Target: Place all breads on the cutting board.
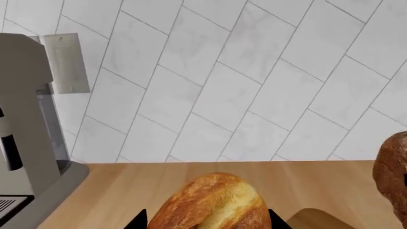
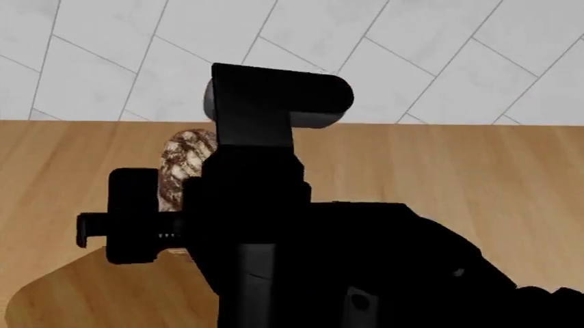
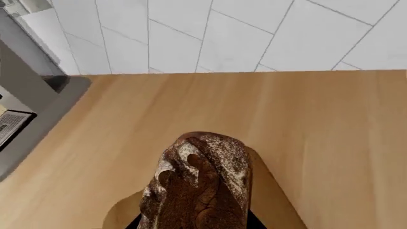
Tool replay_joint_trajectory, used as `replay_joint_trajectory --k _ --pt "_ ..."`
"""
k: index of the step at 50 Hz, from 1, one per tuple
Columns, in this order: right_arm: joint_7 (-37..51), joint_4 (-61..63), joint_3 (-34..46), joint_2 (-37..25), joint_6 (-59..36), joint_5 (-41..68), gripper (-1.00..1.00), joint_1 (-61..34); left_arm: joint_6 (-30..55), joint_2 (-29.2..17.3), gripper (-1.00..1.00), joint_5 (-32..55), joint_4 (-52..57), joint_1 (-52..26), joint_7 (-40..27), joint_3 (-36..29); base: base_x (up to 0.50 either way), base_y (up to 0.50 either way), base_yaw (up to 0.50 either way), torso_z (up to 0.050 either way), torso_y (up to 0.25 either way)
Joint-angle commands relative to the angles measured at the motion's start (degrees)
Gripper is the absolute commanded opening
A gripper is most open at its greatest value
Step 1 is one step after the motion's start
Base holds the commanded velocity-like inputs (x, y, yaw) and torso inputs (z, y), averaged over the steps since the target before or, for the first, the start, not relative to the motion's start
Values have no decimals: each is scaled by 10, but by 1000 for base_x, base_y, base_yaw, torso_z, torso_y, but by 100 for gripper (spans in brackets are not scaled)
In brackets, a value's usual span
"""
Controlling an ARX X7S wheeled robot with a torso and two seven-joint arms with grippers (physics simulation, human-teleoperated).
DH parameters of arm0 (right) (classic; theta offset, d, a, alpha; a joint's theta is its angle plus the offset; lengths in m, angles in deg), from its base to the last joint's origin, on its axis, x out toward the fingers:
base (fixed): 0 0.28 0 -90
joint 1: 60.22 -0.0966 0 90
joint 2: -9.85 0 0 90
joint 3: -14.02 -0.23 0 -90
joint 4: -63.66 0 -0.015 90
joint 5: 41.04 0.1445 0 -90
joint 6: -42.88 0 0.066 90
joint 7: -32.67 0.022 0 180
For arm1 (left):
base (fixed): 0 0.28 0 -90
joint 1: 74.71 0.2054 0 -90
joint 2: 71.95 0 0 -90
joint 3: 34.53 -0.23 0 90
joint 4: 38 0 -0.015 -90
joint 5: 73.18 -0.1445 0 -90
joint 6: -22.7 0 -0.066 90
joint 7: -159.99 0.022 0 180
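In the left wrist view the golden-brown glazed bun [image 1: 213, 202] sits between the black fingertips [image 1: 136, 220] of my left gripper [image 1: 208, 222], which is shut on it above the countertop. The dark crusty loaf [image 3: 200, 183] sits between the jaws of my right gripper [image 3: 192, 223], which is shut on it over the tan cutting board [image 3: 270, 193]. The loaf also shows at the edge of the left wrist view [image 1: 393, 176], with a corner of the board [image 1: 318, 219] beside it. In the head view a black arm [image 2: 273, 205] hides most of the loaf [image 2: 182, 164] and the board [image 2: 82, 301].
A grey coffee machine [image 1: 25, 119] stands on its base at the left end of the pale wood countertop [image 3: 318, 119]. A white tiled wall [image 1: 241, 81] with a wall outlet plate [image 1: 66, 62] runs behind the counter.
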State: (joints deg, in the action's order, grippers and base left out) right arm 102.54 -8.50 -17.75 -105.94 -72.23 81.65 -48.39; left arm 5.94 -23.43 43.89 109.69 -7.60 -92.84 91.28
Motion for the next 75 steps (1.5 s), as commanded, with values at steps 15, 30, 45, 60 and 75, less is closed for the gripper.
replay_joint_trajectory --k 15,30,45,60,75 --pt "139 -135 73 246 207 -2 -100 48 7 15 -100 7 -9 14 11 34 0 0 0 0 0" --pt "52 -232 159 252 220 53 -100 42 52 56 -100 -34 -14 25 60 62 0 0 0 0 0" --pt "5 -281 196 250 210 75 -100 47 -3 3 -100 4 -31 4 7 12 1 0 0 0 0" --pt "16 -240 203 237 218 78 100 36 24 39 -100 -25 -15 32 41 45 1 1 1 0 0" --pt "75 -124 70 98 204 128 100 -130 36 46 -100 -39 -13 35 53 53 0 0 0 0 0"
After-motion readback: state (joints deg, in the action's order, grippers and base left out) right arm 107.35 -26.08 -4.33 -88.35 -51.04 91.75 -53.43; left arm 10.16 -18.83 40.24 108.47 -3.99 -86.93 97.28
